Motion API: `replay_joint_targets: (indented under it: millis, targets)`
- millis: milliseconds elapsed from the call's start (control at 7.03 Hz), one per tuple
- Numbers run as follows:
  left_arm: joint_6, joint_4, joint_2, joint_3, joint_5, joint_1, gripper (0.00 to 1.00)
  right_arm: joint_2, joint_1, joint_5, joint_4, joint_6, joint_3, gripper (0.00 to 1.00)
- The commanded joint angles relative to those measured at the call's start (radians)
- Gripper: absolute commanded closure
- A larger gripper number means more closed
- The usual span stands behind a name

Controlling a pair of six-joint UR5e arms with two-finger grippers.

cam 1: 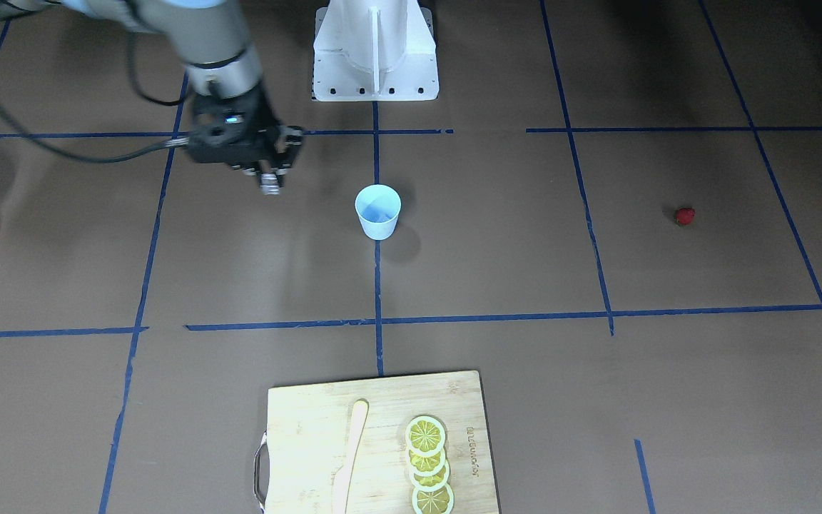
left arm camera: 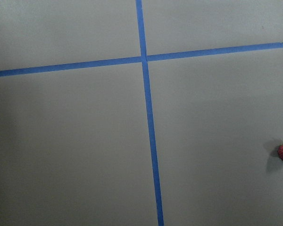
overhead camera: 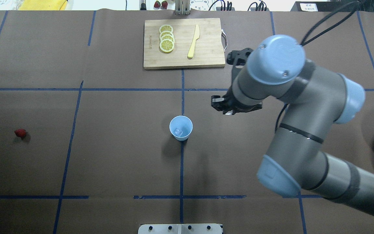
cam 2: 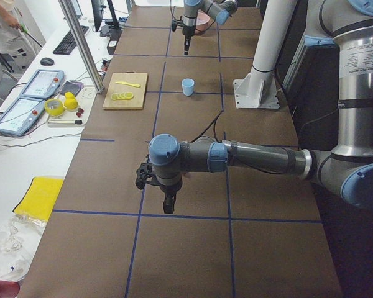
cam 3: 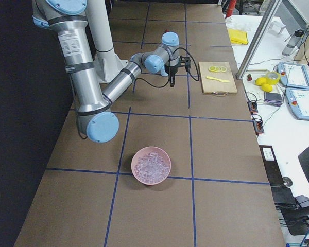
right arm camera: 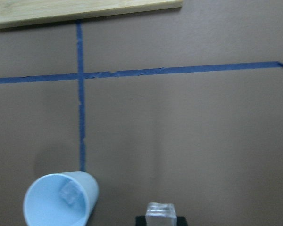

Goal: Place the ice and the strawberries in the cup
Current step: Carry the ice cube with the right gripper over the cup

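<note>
Ice cube (right arm camera: pixel 160 210) in right gripper (cam 1: pixel 270 184), partly cropped at edge.

you're looking at a table cover (overhead camera: pixel 122 156) that's reading as matt brown paper, with blue tape lines (overhead camera: pixel 181 169) lying slightly shinier on it. the cup (overhead camera: pixel 187 123) is showing smooth pale-blue plastic with a dull sheen. the ice cube (right arm camera: pixel 160 210) in the right gripper (cam 1: pixel 270 187) is looking clear and glassy against matt black jaws. the cutting board (overhead camera: pixel 206 48) is showing bare pale wood grain. the right arm (overhead camera: pixel 289 143) is wearing satin grey metal with smooth blue plastic caps.
</note>
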State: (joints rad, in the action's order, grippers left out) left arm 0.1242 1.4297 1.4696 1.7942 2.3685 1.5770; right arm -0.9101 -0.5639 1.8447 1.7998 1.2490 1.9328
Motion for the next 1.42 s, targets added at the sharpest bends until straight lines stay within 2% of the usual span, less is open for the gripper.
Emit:
replay_joint_targets:
  millis: [0, 427, 569, 712, 996, 1139, 1281]
  targets:
    - [0.000, 0.000, 0.000, -0.001, -0.002, 0.000, 0.00, 0.184, 0.097, -0.089, 0.019, 0.127, -0.159, 0.98]
    - [0.000, -0.002, 0.000, -0.001, 0.000, -0.002, 0.00, 0.186, 0.127, -0.131, 0.016, 0.132, -0.193, 0.96]
    - [0.000, -0.002, 0.000, -0.001, -0.002, -0.002, 0.00, 0.186, 0.133, -0.131, 0.013, 0.132, -0.211, 0.88]
    - [0.000, -0.002, 0.000, -0.001, 0.000, -0.002, 0.00, 0.188, 0.136, -0.131, 0.010, 0.130, -0.236, 0.86]
    - [0.000, -0.002, 0.000, -0.001, 0.000, -0.002, 0.00, 0.189, 0.139, -0.133, -0.051, 0.132, -0.293, 0.87]
    - [0.000, -0.002, 0.000, -0.001, 0.000, -0.002, 0.00, 0.189, 0.139, -0.131, -0.050, 0.130, -0.287, 0.85]
    - [0.000, -0.002, 0.000, -0.001, 0.000, -0.002, 0.00, 0.189, 0.139, -0.131, -0.051, 0.129, -0.288, 0.57]
